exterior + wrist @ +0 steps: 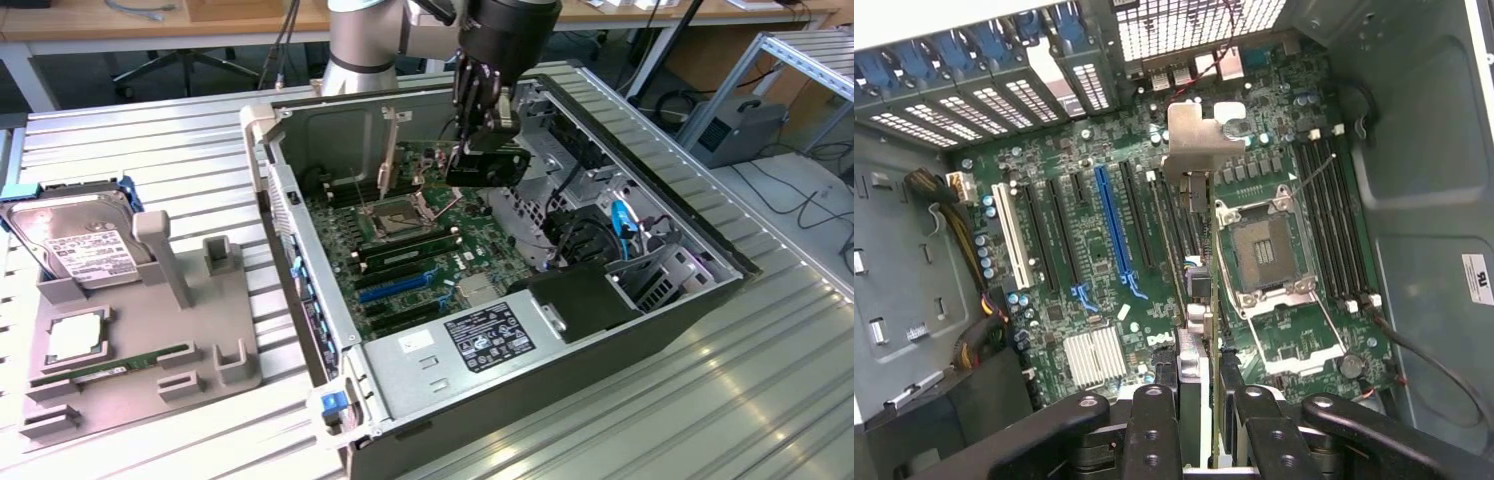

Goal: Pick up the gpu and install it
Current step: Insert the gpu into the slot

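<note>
Fingers (1154, 420) closed narrow on gpu (1193, 350), card gripped edge-on between pads. Gripper (483, 135) inside open computer case (327, 135), above motherboard (427, 250). Gpu held in air over board, not seated in any slot. Silver bracket (1200, 140) at card end far from fingers. Card hangs over strip between blue slot (1116, 230) and open processor socket (1266, 250). Hard drive (83, 245) and green memory stick (114, 368) on grey holder (134, 400), exterior view's left, well apart from case.
</note>
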Available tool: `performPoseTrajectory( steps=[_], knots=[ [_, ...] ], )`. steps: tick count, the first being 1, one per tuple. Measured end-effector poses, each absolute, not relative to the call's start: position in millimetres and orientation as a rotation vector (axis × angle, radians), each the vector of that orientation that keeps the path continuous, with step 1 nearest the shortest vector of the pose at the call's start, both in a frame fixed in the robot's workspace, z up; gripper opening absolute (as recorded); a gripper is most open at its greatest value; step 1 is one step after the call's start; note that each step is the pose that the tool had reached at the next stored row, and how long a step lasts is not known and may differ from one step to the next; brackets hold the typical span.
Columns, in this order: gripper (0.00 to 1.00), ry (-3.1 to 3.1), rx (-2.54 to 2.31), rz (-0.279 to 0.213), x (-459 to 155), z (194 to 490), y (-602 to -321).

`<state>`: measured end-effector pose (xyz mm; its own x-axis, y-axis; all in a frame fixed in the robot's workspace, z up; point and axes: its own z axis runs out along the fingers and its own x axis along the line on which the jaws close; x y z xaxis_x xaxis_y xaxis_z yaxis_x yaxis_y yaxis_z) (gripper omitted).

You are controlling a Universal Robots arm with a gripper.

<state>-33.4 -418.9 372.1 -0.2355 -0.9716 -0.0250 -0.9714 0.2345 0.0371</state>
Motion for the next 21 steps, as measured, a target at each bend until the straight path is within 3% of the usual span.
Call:
performPoseTrajectory(
  steps=[21],
  knots=[
    [0.27, -2.428, 1.985, -0.070, -33.4, 371.9, -419.0]
  ],
)
